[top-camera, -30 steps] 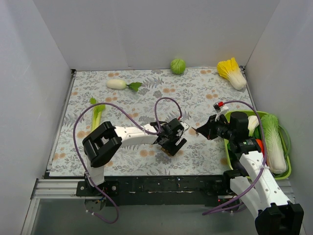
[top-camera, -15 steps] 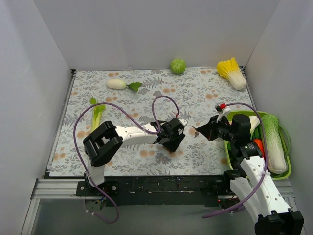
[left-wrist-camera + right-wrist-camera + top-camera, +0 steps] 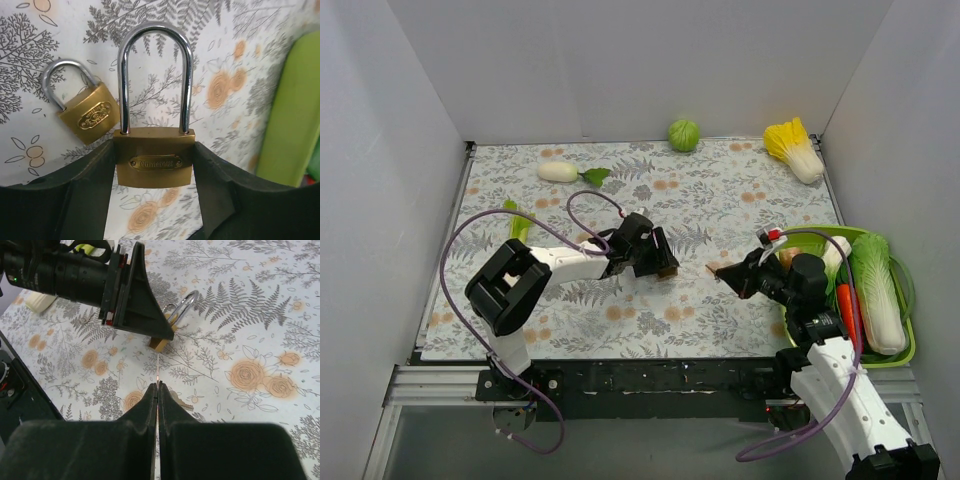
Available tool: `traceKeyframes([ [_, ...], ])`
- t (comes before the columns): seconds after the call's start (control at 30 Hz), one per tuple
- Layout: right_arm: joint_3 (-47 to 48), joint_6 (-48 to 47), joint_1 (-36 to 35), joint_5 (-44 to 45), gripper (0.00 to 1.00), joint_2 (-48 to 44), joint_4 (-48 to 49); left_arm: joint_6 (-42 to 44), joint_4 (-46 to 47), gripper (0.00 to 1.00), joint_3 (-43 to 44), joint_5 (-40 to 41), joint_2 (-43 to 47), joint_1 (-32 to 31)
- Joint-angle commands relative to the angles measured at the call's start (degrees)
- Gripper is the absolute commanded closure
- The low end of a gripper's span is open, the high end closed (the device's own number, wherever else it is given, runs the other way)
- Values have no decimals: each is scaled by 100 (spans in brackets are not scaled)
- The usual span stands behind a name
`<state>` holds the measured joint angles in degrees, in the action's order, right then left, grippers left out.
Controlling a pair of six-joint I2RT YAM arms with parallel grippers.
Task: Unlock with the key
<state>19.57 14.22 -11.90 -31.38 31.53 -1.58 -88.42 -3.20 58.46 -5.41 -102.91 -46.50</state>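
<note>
1. I'm clamping the long-shackle padlock (image 3: 154,162) w/ the left end effector (image 3: 660,265). The pads are pressing both narrow sides of the brass body and the shackle is poking out past the fingers. I'm judging that this grip is there to stop the body twisting when the key turns.
2. The long-shackle padlock is sitting low over the counter (image 3: 740,200), about mid-counter. I can't tell if it's touching the surface, and the keyway isn't showing in any view.
3. The right end effector (image 3: 156,392) is pinching fully closed on the key (image 3: 158,367), w/ the thin blade sticking out front, edge-on. It's hanging to the right of the long-shackle padlock, near but apart, w/ the blade aiming that way. I'm reading this as approach, w/ no insertion yet.
4. A smaller padlock (image 3: 82,107) is lying flat just left of the long-shackle padlock, not touching it. It's a decoy risk, so I'm watching that the blade doesn't head for it.
5. The green tray (image 3: 910,340) w/ veg is sitting well right of the long-shackle padlock, out of the working lane.
6. Next I'm needing fine blade-to-keyway alignment, and a small angle error would prob. jam the key.
</note>
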Motion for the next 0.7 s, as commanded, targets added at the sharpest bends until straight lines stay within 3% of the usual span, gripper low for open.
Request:
traceKeyframes([
  [0.0,-208,204,-540,332,99,-59,870,-1543,1548,100,-228,-408,737,53],
  [0.13,-305,143,-1724,1193,99,160,1212,-2467,2208,100,-658,-382,1001,141],
  [0.27,-436,169,-2420,1924,99,441,1755,-3294,2886,100,-1134,-382,1229,141],
  [0.67,-507,222,-3336,3620,99,1338,2997,-4262,3458,100,-1820,4,1765,141],
])
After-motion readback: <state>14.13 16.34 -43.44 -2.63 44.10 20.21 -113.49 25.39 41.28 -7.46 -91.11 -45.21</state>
